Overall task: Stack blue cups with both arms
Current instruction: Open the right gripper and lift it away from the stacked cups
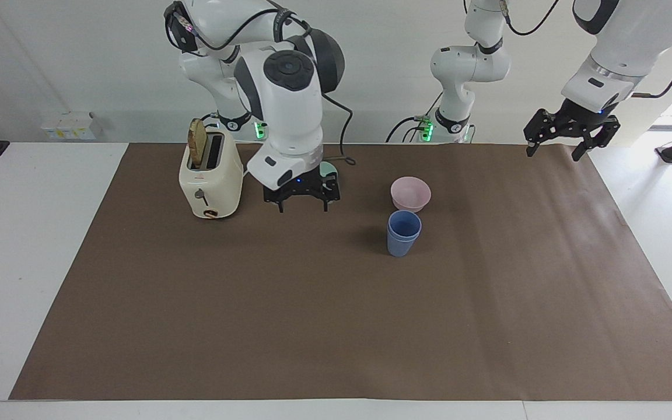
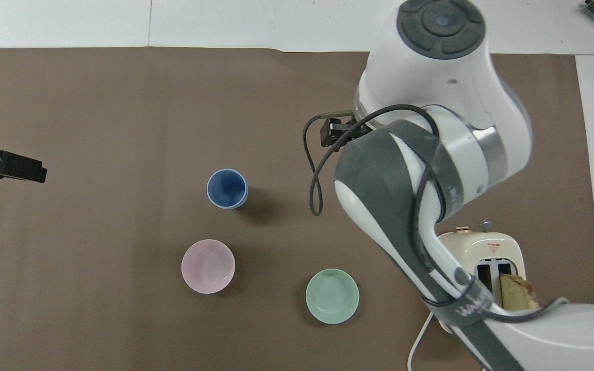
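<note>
Blue cups (image 1: pixel 403 233) sit nested at frame centre, stacking apparently complete; right end effector (image 1: pixel 301 197) spread, empty; left end effector (image 1: pixel 569 137) spread, waiting upper right.

I see the blue cups (image 1: pixel 403 233) nested as one stack on the brown mat (image 1: pixel 312 326), just beside the pink bowl (image 1: pixel 410 193), farther from the robots than it. My right gripper (image 1: pixel 303 200) hangs open between this bowl and the toaster (image 1: pixel 210 178), empty. My left gripper (image 1: pixel 569 137) waits open, well apart from the bowl.
</note>
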